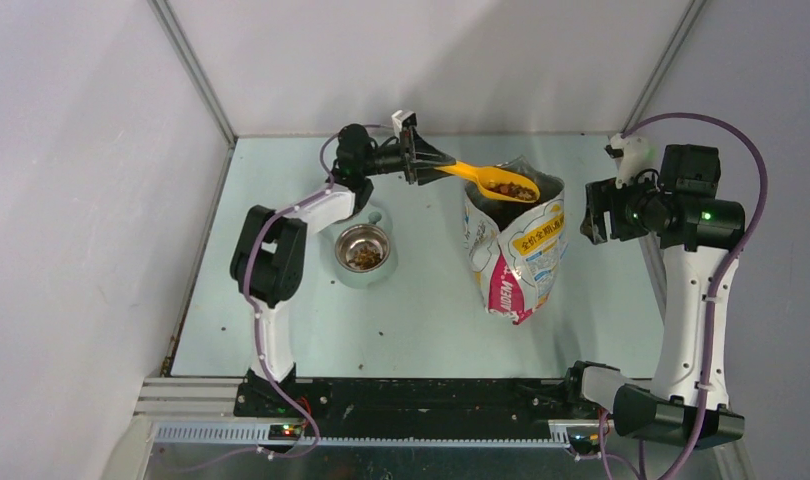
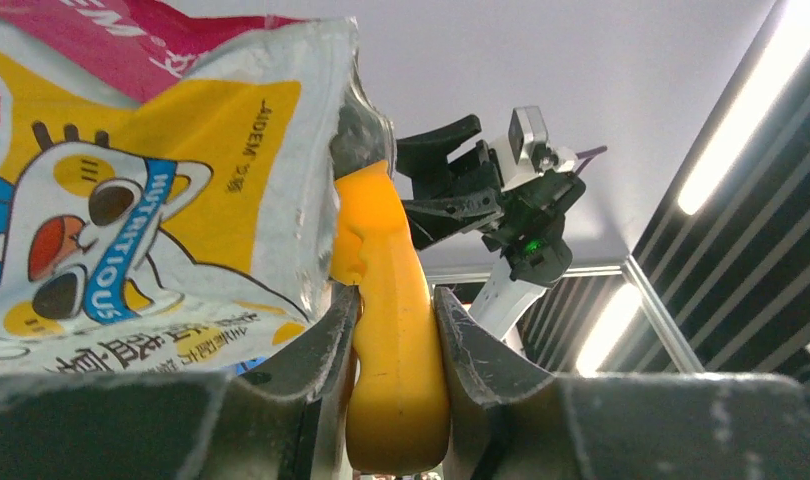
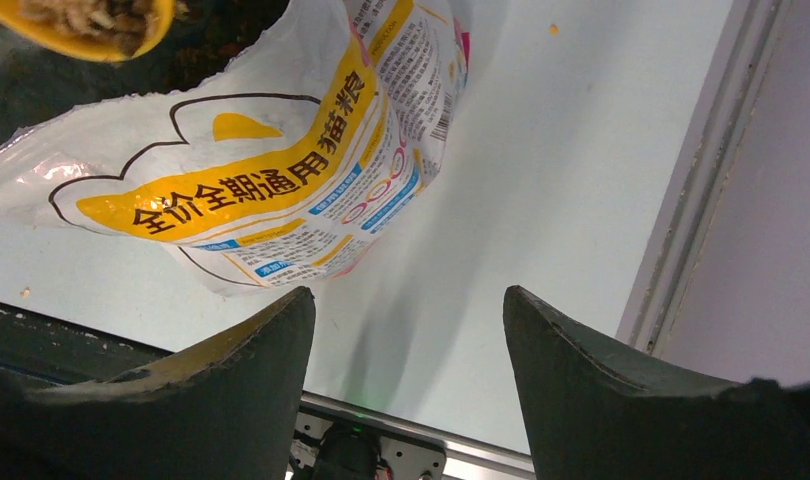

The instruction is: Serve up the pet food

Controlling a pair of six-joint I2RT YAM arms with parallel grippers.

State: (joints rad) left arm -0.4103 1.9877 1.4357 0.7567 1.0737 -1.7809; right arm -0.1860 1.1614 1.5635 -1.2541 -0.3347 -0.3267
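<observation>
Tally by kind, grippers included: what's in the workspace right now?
Orange plastic scoop, holding dark-brown kibble pellets: 1
White-yellow-pink printed foil bag: 1
Round metal bowl: 1
Two-finger grippers: 2 (left gripper shut on the scoop's handle, right gripper open)
Total: 5

An orange scoop (image 1: 489, 180) sticks out from the left claw (image 1: 429, 163), with its handle squeezed between the 2 fingers. Its cup end hangs over the open top of 1 printed bag (image 1: 516, 255). The bag stands on the pale green table (image 1: 281, 320), just past that claw's tip. A round metal bowl (image 1: 364, 250) sits on the table near that claw, toward the arm bases. The bag's yellow side faces the right claw (image 3: 408, 310), not touching it.
</observation>
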